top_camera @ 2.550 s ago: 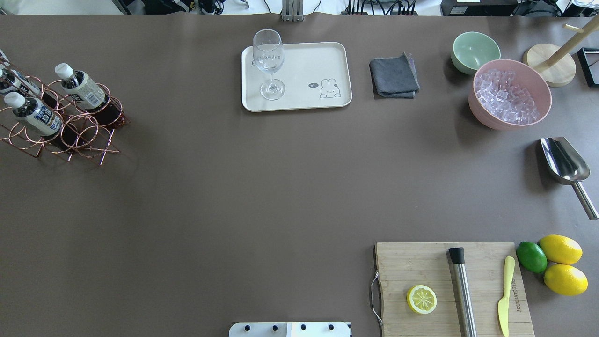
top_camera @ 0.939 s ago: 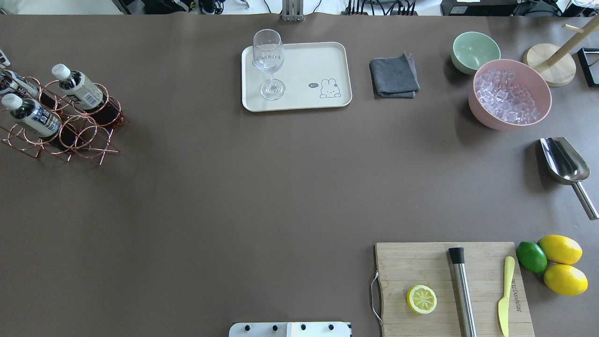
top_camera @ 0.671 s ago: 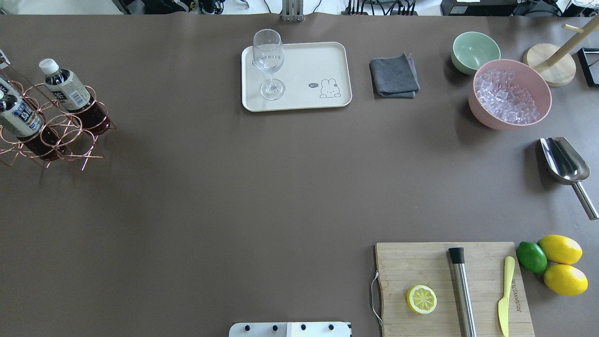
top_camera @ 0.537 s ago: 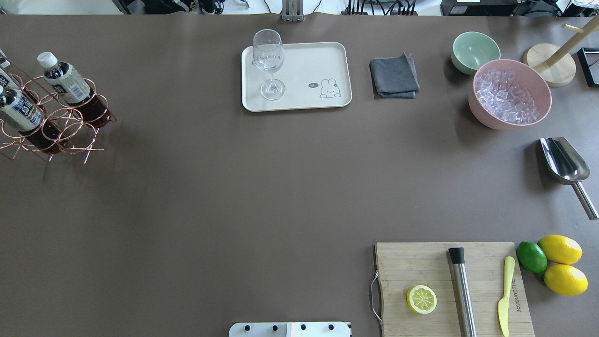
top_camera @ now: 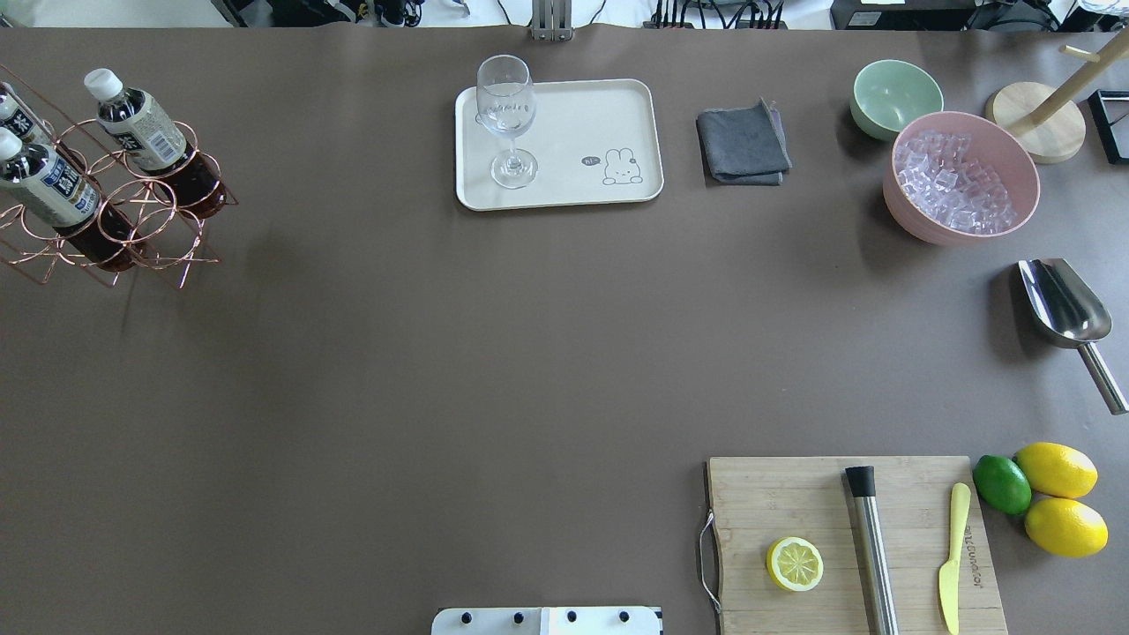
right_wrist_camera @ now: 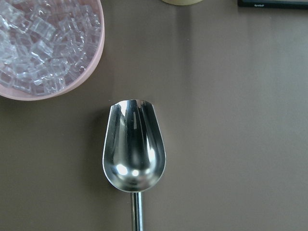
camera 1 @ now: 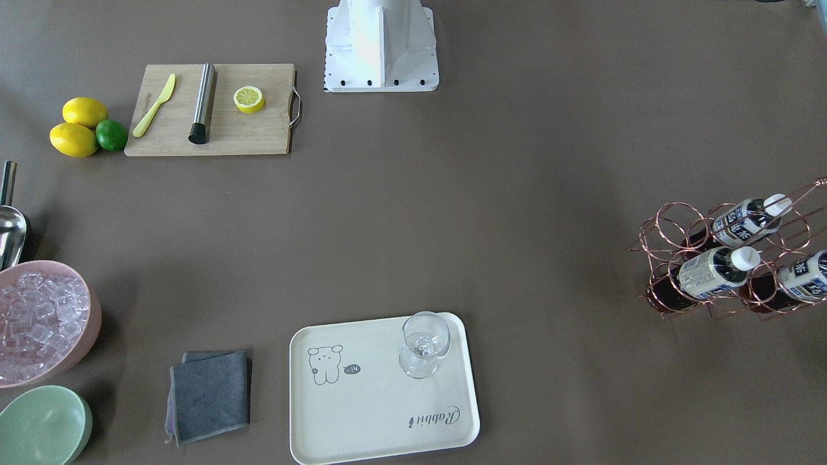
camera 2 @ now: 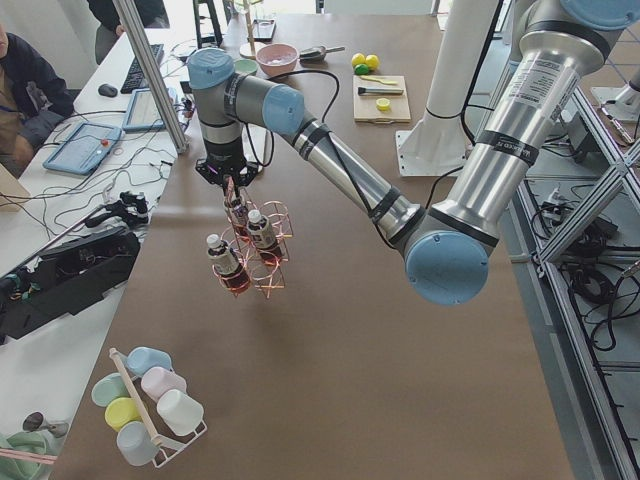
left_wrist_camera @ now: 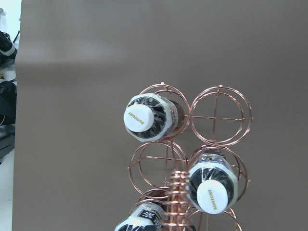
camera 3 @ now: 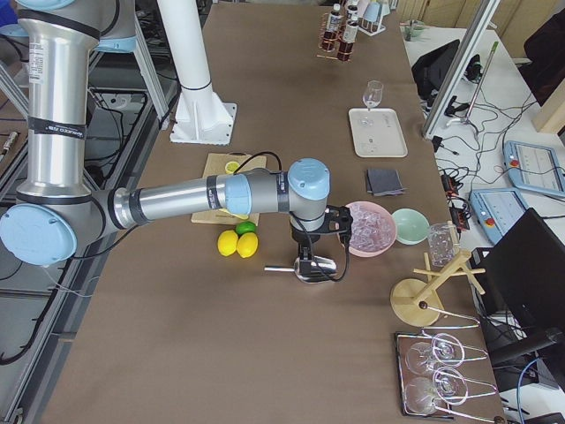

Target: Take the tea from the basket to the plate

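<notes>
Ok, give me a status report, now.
Left gripper at basket handle, right gripper above scoop; left closed on the handle, right grip state unreadable. Three teas in basket, none on plate. Wine glass occupies plate's corner.

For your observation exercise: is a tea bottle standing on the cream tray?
No; only a wine glass stands on the tray.

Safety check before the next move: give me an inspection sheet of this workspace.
Surface: brown table, no spills seen.
Job's things: three tea bottles in the tilted basket; plate bears only a wine glass.
Clutter: grey cloth, green bowl, pink bowl of ice, scoop, cutting board with lemon half, metal rod and knife; lime, lemons beside it.
Grippers: left tool at the basket's handle, right tool above the scoop; left closed on the handle, whether the right is open or shut cannot be told.
Cables: arm cable along the left arm; loose cables on the side bench.
Surroundings: a person seated at that bench; cup rack at the table's end.
</notes>
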`<action>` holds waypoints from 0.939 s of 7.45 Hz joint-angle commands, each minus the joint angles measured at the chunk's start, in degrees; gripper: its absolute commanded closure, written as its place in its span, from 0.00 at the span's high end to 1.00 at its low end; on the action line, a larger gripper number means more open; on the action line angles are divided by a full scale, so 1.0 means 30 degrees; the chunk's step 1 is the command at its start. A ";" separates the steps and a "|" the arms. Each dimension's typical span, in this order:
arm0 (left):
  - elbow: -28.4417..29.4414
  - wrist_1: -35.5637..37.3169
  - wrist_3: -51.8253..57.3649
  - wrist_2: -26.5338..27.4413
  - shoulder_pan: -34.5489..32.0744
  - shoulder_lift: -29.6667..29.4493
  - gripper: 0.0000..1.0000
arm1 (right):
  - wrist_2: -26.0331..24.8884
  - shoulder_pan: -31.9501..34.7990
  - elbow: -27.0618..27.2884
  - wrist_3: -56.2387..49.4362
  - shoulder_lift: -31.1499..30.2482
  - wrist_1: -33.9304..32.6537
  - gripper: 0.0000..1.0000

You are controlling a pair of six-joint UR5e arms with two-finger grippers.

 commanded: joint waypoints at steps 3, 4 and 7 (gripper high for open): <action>-0.0717 0.0055 -0.1753 0.0215 0.1187 -0.1427 0.00 | 0.0331 -0.0965 0.0361 0.0123 0.0156 0.6114 1.00; -0.1361 0.0026 -0.3074 0.0448 0.1945 -0.1428 0.00 | 0.0331 -0.1462 0.0390 0.0124 0.0301 0.7374 1.00; -0.2304 -0.0120 -0.6768 0.1325 0.4143 -0.2069 0.00 | 0.0420 -0.3068 0.0129 0.0298 0.1324 0.8442 1.00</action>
